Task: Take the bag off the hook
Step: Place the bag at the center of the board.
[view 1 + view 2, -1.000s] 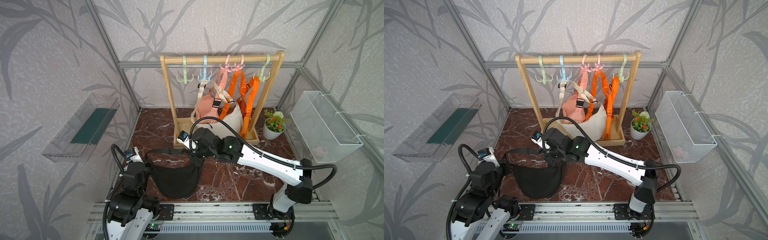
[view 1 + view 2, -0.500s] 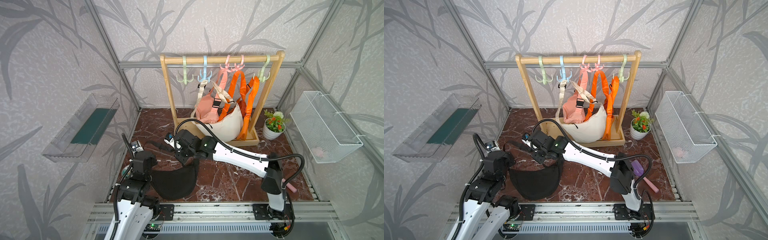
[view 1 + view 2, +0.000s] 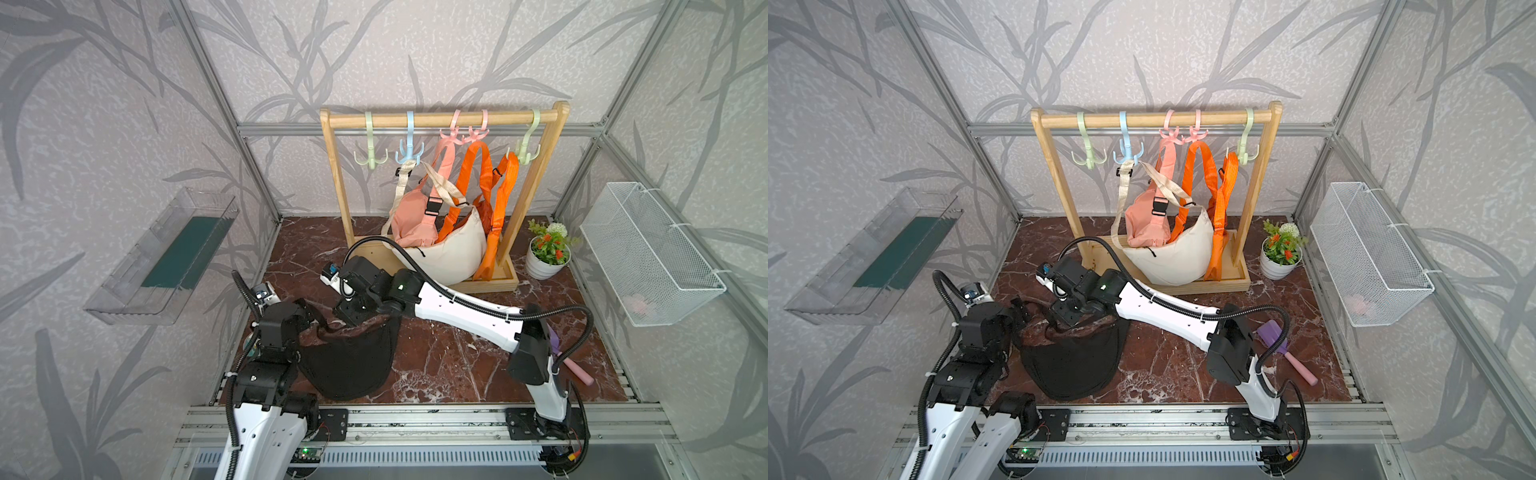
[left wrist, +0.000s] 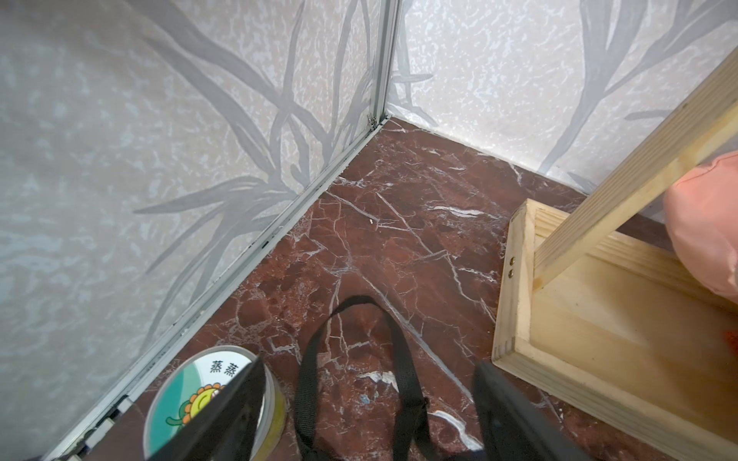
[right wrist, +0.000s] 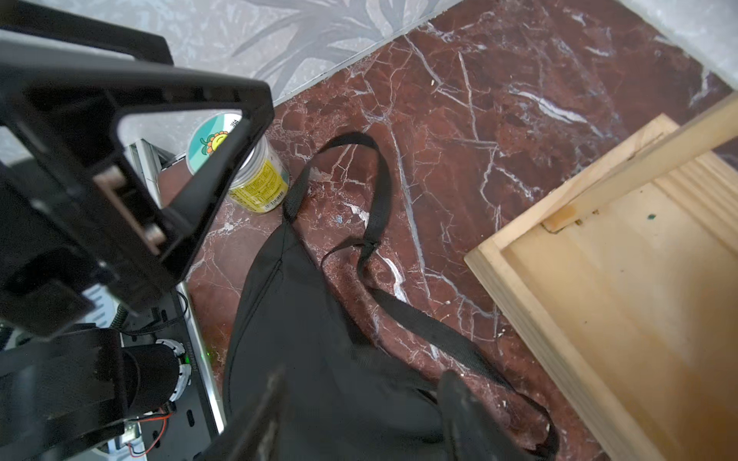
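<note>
Both top views (two eyes of one head) look down from high at 6 o'clock toward the rack [image 3: 440,119] at 12, covering the whole floor [image 3: 436,365]. The left wrist view sits low and close, facing 11 o'clock; the right wrist view faces 9. Both share the strap [image 4: 355,307], can [image 4: 187,395] and rack base [image 4: 599,359].

- Left gripper [image 4: 369,367]: two black fingers [image 4: 223,415] stand wide apart, with nothing clamped.
- Black woven strap loop [image 4: 403,359]: lies flat on the red-brown marble floor [image 4: 399,239], between the fingers.
- Round tin with cartoon sunflower lid [image 4: 187,389]: partly hidden behind one finger.
- Pale wooden rack base [image 4: 599,339]: near the strap, with a pink fabric bag [image 4: 703,231] above it.
</note>
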`<state>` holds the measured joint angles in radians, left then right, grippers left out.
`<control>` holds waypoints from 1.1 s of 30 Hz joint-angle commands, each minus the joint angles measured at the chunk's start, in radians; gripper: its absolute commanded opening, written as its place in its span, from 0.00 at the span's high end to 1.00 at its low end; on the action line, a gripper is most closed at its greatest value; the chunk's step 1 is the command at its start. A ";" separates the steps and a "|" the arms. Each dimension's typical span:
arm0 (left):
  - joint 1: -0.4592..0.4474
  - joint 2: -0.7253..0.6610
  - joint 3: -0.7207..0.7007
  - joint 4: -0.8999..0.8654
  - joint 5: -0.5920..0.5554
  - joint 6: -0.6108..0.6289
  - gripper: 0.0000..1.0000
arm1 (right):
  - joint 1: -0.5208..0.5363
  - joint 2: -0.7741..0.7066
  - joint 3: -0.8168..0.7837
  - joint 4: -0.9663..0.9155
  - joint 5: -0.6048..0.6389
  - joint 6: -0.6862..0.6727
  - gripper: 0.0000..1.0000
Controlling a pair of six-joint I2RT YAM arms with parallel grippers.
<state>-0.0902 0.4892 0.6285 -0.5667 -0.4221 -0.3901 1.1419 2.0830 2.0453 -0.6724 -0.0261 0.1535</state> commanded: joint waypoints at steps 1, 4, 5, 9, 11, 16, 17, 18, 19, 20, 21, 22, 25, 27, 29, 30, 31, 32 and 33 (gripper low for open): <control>0.006 -0.009 0.009 0.004 -0.020 -0.015 0.15 | 0.000 -0.041 -0.022 -0.034 0.037 0.026 0.34; 0.006 -0.009 0.005 0.013 -0.008 -0.015 0.15 | 0.000 -0.104 -0.090 0.008 0.069 0.024 0.33; 0.005 -0.009 0.004 0.016 -0.002 -0.013 0.15 | 0.000 -0.131 -0.119 0.027 0.086 0.023 0.33; 0.005 -0.009 0.000 0.027 0.029 -0.012 0.15 | 0.000 -0.223 -0.225 0.095 0.135 0.018 0.33; 0.004 -0.007 -0.004 0.034 0.045 -0.009 0.15 | 0.000 -0.266 -0.274 0.128 0.160 0.021 0.33; -0.002 -0.015 -0.009 0.052 0.074 0.002 0.16 | 0.001 -0.371 -0.402 0.211 0.222 0.039 0.33; -0.004 -0.017 -0.011 0.057 0.080 0.003 0.16 | 0.000 -0.412 -0.419 0.217 0.230 0.042 0.33; -0.005 -0.023 -0.013 0.062 0.089 0.002 0.16 | 0.000 -0.436 -0.439 0.220 0.239 0.045 0.33; -0.009 -0.028 -0.015 0.067 0.099 0.002 0.16 | 0.000 -0.458 -0.455 0.220 0.252 0.053 0.33; -0.010 -0.033 -0.019 0.073 0.111 0.002 0.17 | 0.000 -0.479 -0.470 0.219 0.264 0.059 0.33; -0.013 -0.039 -0.022 0.079 0.122 0.004 0.17 | 0.000 -0.503 -0.489 0.219 0.273 0.067 0.33; -0.016 -0.044 -0.023 0.083 0.131 0.002 0.18 | -0.001 -0.524 -0.507 0.220 0.280 0.073 0.33; -0.022 -0.048 -0.033 0.113 0.190 -0.005 0.19 | -0.001 -0.585 -0.553 0.206 0.297 0.088 0.33; -0.026 -0.047 -0.030 0.120 0.232 -0.025 0.21 | 0.000 -0.617 -0.564 0.162 0.314 0.106 0.33; -0.029 -0.048 -0.017 0.130 0.277 -0.044 0.22 | 0.000 -0.650 -0.569 0.119 0.331 0.130 0.33; -0.031 -0.042 -0.003 0.137 0.301 -0.053 0.23 | 0.000 -0.670 -0.574 0.104 0.338 0.142 0.33; -0.032 -0.030 0.011 0.144 0.318 -0.060 0.24 | 0.000 -0.687 -0.579 0.099 0.345 0.147 0.33; -0.033 -0.009 0.035 0.153 0.332 -0.066 0.25 | 0.000 -0.709 -0.584 0.097 0.353 0.149 0.33; -0.035 0.013 0.061 0.160 0.344 -0.071 0.25 | 0.001 -0.727 -0.584 0.092 0.362 0.148 0.33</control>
<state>-0.1192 0.4664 0.6189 -0.4603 -0.1509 -0.4236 1.1419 1.4204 1.4662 -0.5377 0.2867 0.2695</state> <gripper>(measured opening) 0.750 0.668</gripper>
